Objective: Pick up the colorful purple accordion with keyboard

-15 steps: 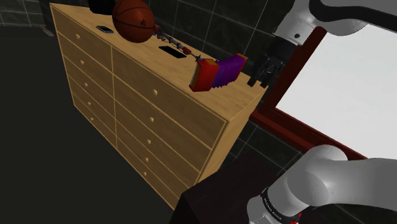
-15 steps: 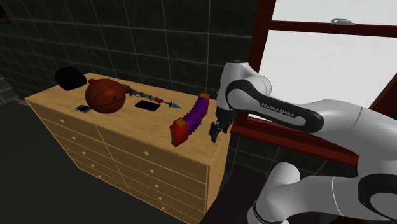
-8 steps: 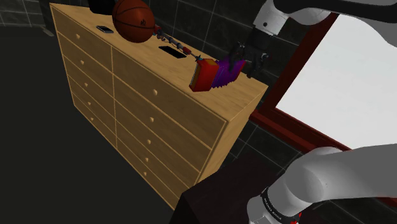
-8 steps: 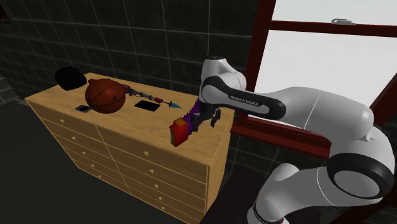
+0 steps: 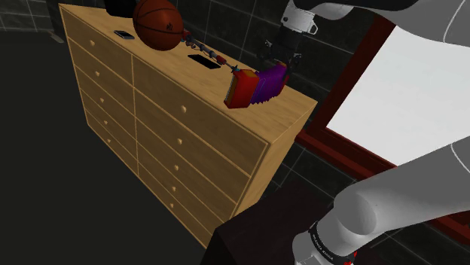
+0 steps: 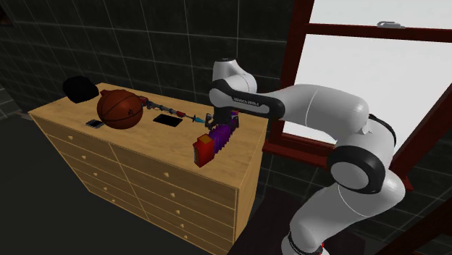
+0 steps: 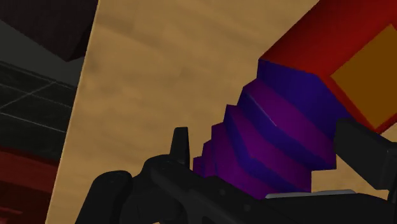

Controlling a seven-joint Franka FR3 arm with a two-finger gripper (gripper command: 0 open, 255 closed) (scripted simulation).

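Shoulder view first: the accordion (image 5: 252, 88), purple bellows with a red end block, lies on top of the wooden dresser (image 5: 285, 107) near its window-side end, and the gripper (image 5: 277, 66) hangs right over the purple part. That's my worry: a sideways nudge there could slide it toward the edge. Second exterior view: the gripper (image 6: 217, 128) is down at the accordion (image 6: 206, 149), well apart from the basketball (image 6: 119, 109). The arm (image 6: 311, 109) has white lettering I read as FRANKA EMIKA, but it's tiny, so don't quote me. No other writing I can make out. Wrist view: the fingers (image 7: 181, 146) stand apart, straddling the purple bellows (image 7: 280, 140), with nothing clamped as far as I can see. Pinching the pleats seems dicey to me. They could squash or stretch, letting the red end block (image 7: 318, 51) droop and the whole thing slip out.
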